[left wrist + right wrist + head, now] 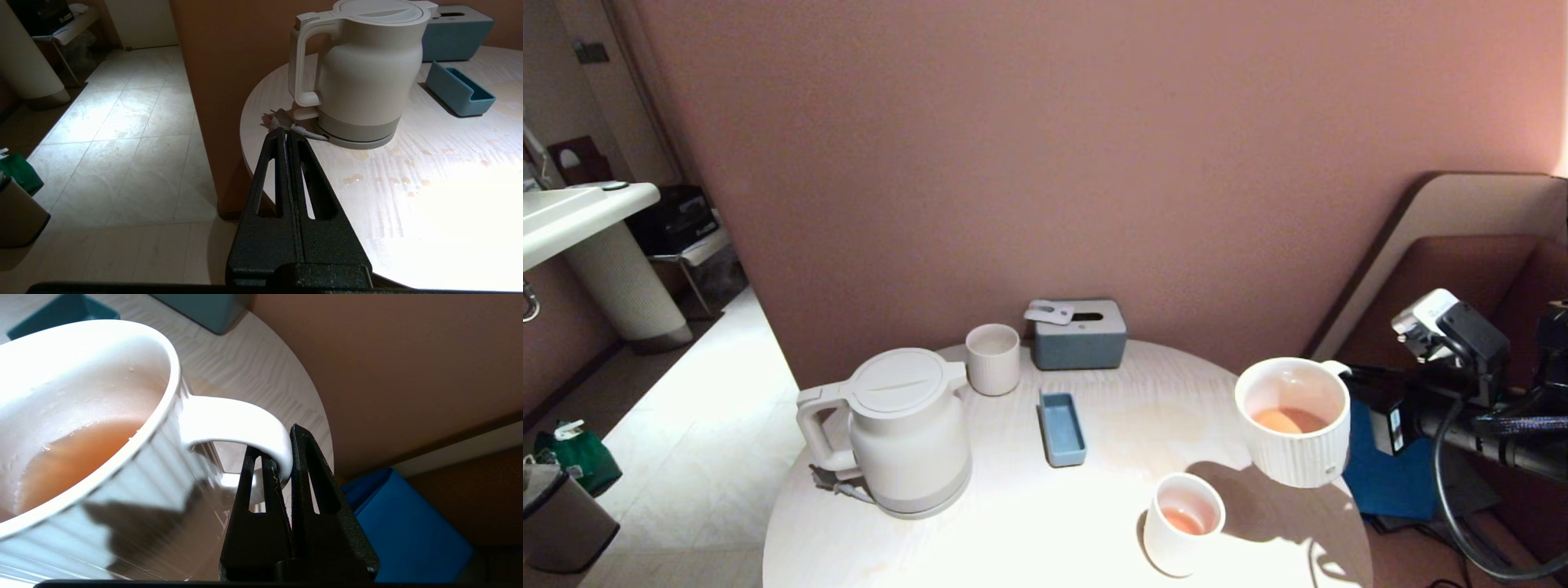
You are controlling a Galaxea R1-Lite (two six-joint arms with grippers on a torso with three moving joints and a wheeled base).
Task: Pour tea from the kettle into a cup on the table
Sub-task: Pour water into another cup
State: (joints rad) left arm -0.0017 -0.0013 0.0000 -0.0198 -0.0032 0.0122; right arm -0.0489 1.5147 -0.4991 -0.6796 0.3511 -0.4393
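My right gripper (282,473) pinches the cup's (1294,425) handle, holding it aloft with tea (1288,420) inside; next I must lower it level onto the table (1029,523).

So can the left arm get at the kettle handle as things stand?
Probably yes. The kettle stands at the table edge nearest the left gripper, its handle turned that way, with only its cord lying between. The gripper is shut, so it must open first.
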